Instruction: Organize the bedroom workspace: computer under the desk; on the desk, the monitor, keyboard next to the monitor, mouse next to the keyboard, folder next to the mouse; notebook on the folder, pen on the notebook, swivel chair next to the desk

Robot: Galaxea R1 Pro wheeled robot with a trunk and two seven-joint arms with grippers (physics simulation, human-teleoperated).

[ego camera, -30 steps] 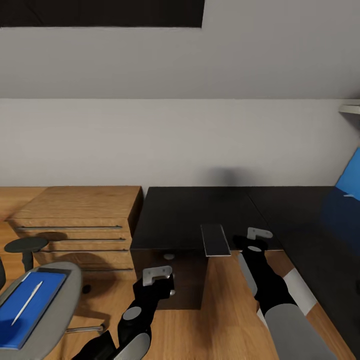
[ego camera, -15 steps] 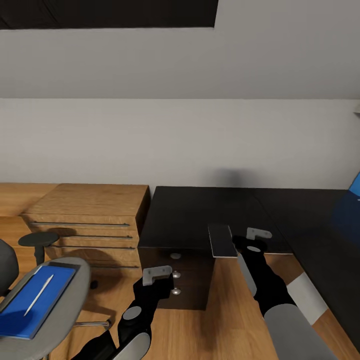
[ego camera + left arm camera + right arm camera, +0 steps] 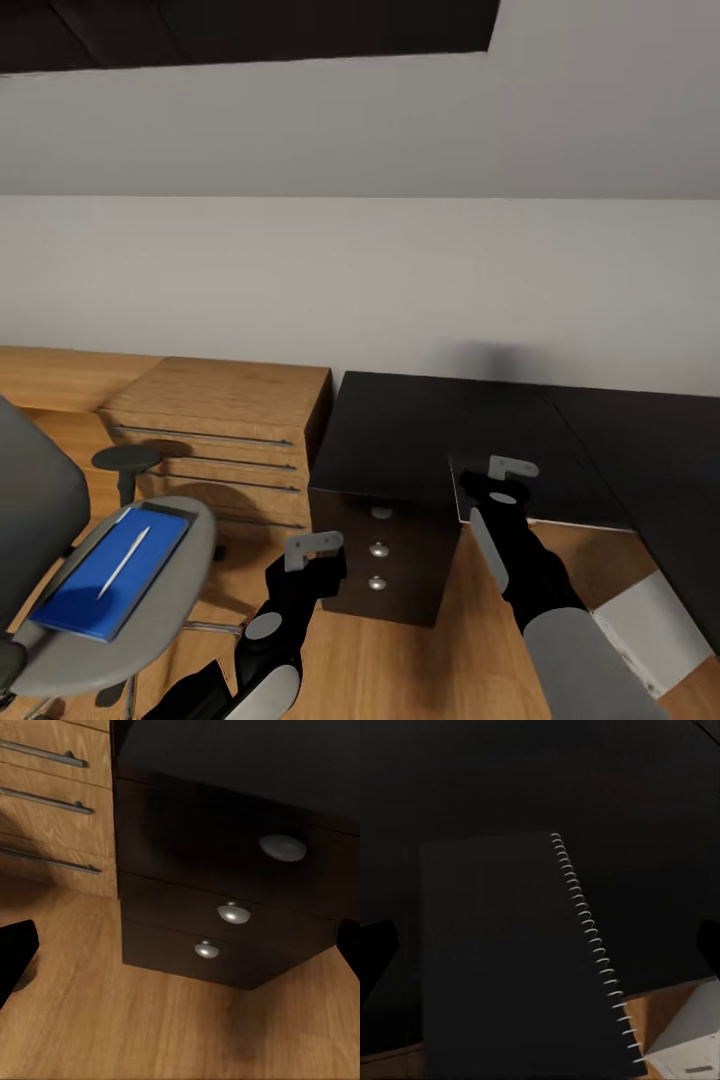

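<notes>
Now my right hand (image 3: 478,487) is open and empty above the notebook (image 3: 510,960) at the surface (image 3: 420,430) edge; my left hand (image 3: 315,548) is wide, empty. The notebook rests on the desk, not in my grip.

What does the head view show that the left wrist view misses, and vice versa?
Head view: the swivel chair carrying the blue folder with the pen lying on it, the sloped wall, both arms, and the notebook at the desk's front edge by the right gripper.
Left wrist view: nothing further; it gives a closer look at the desk drawers.
Shared: the desk drawers with round silver knobs, the oak drawer unit and the wood floor.
</notes>
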